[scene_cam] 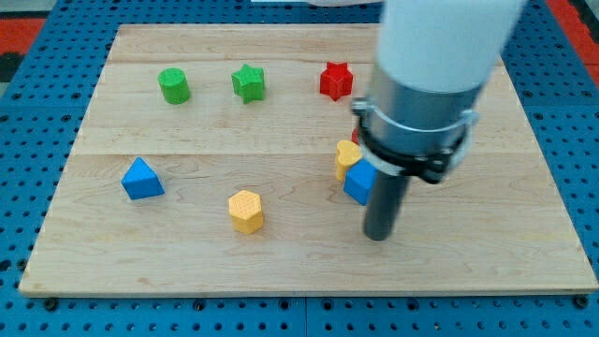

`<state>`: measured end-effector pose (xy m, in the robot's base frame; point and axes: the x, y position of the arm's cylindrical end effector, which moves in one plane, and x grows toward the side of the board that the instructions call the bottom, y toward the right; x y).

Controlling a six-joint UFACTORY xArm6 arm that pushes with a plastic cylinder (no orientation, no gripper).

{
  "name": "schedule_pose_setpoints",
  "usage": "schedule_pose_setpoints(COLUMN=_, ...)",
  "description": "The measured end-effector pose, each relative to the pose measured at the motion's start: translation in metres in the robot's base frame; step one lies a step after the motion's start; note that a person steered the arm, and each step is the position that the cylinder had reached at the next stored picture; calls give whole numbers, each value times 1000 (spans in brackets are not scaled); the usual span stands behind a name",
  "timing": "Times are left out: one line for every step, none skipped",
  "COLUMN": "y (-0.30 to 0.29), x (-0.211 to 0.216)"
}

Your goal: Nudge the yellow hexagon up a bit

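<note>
Wooden board (281, 271) on blue pegboard. No claw on this rig, so nothing opens, closes or grips; contact comes only from the dark rod, and my tip (376, 236) sits on the board at lower right of centre. Yellow hexagon (246, 211), the task's thing, lies at about 9 o'clock from my tip, well apart, untouched. Just at 11 o'clock of my tip: a blue block (357, 182), shape partly hidden by the arm, with a second yellow block (346, 157) touching it above. Blue triangular block (141, 179) off at the view's left; green cylinder (173, 85), green star (248, 82) and red star (335, 80) along the top. Step in hand, by my reading: approach, no push begun. Next move likely calls for bringing my tip round to the hexagon's 6 o'clock side, then a short push toward 12 o'clock, centred to avoid spinning it.
</note>
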<state>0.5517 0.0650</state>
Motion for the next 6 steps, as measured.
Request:
schedule_pose_setpoints(y=-48, x=10)
schedule_pose_setpoints(y=-143, x=28)
schedule_pose_setpoints(y=-233, x=26)
schedule_pose_setpoints(y=-203, x=12)
schedule_pose_setpoints(y=-103, x=4)
schedule_pose_setpoints(y=-62, x=-17)
